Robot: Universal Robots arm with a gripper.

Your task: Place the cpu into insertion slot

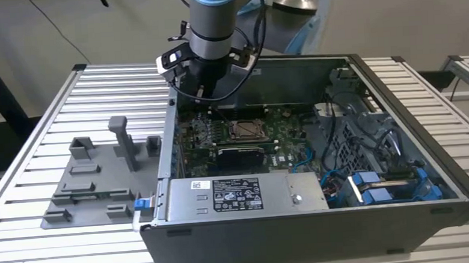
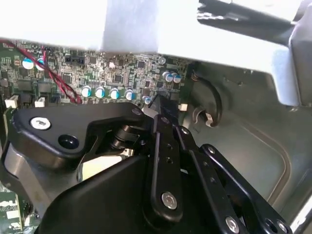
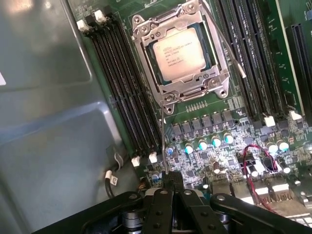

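Cpu [image 3: 183, 53]: it lies flat inside the insertion slot [image 3: 191, 89], square to the frame, with its face turned up.
Progress: judging from this, the placing itself looks done, since the chip sits in its seat and nothing holds it.
What is left: I cannot tell if the thin wire lever [image 3: 229, 48] is locked down; it runs slanted along one side of the frame.
Grey fixture [image 1: 85, 181]: matte plastic with upright posts and small pockets, at the exterior view's left. It stands on a table [image 1: 64, 249] of ribbed metal slats.
Gripper [image 1: 203, 91]: black jointed links with shiny screws. In the exterior view it hangs over the board at the case's far left corner, a little apart from the slot. In the first wrist view its tip [image 3: 171, 181] looks pressed together with nothing between the fingers.
Case [image 3: 48, 146]: dull grey sheet metal, smooth, with shallow pressed shapes.
Connector strips [image 3: 122, 87]: long, narrow and black, with white clips at the ends, just beside the slot.
Slot frame: bright stamped metal with screws at the corners.
Cpu face: silvery-tan and smooth, a square with slightly soft corners.
Capacitors [image 3: 202, 145]: small round cans with blue-green tops, in a row between the slot and the gripper.
Black block [image 1: 240, 159]: large, dark and rectangular, near the slot in the exterior view.
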